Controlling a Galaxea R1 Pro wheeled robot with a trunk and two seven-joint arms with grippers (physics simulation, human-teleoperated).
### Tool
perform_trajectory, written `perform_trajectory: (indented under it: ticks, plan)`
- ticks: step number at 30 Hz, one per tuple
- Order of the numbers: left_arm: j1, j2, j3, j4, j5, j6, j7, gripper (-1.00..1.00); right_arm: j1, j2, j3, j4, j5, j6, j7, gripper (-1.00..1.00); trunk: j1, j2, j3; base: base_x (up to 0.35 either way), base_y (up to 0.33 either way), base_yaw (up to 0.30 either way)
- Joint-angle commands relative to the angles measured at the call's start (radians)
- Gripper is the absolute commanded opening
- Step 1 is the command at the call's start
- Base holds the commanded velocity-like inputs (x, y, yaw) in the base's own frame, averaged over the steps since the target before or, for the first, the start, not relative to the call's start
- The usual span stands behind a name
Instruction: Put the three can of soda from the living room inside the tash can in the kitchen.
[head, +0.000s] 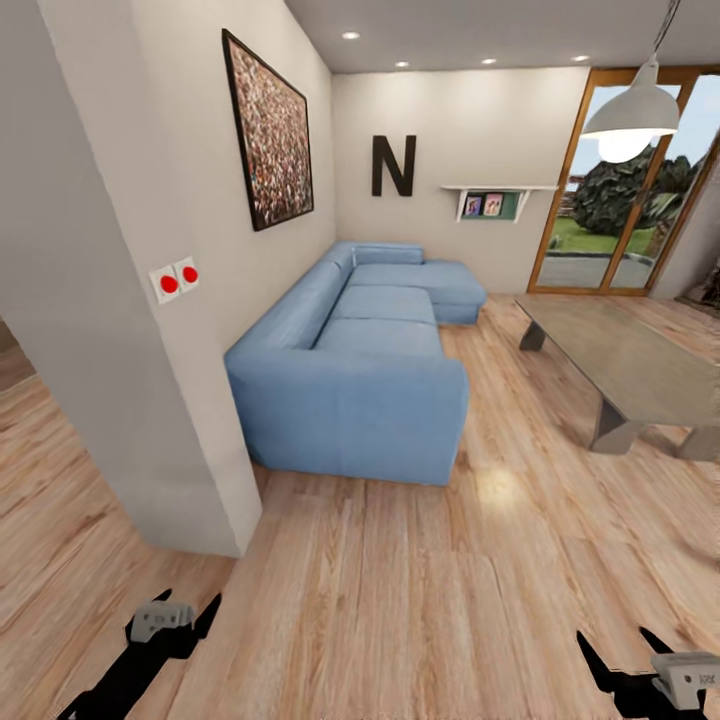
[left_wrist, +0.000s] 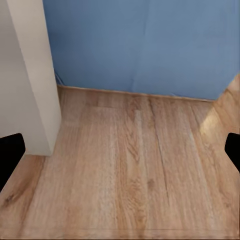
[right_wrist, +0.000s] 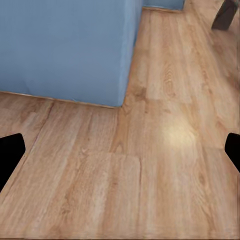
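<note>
at the living room edge: blue sofa (head: 360, 370) ahead, low table (head: 620, 360) to its right on plank floor (head: 400, 590). left tool (head: 170, 618) and right tool (head: 640, 665) both spread wide, nothing held. cans, trash can not visible.

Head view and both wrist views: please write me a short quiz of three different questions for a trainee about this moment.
1. True or false: both claws are open and hold nothing.
2. Multiple choice: what stands right of the blue sofa in the head view? A) a bed B) a low table C) a fridge
3. Fill in: on the wall left of the sofa sit two ___ round buttons.

Key:
1. True: the left claw and the right claw are spread over bare wood floor.
2. B
3. red
</note>
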Motion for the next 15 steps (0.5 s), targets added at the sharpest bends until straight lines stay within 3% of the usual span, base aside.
perform_trajectory:
  ticks: [1,8,15]
  plan:
    - [-0.001,0.000,-0.001,0.012,0.000,0.000,0.007,1.00,-0.001,0.000,-0.006,0.003,0.000,0.003,0.004,1.00,0.000,0.000,-0.001,0.000,0.000,-0.165]
    - [-0.003,0.001,-0.004,0.079,-0.044,-0.014,0.041,1.00,-0.005,0.001,-0.028,0.019,-0.004,0.012,0.014,1.00,0.000,0.000,-0.010,0.000,-0.031,-0.165]
    - [-0.004,0.001,-0.004,0.122,-0.058,-0.023,0.045,1.00,-0.006,0.007,-0.030,0.029,-0.012,0.008,0.018,1.00,0.000,0.000,-0.018,0.000,-0.154,-0.165]
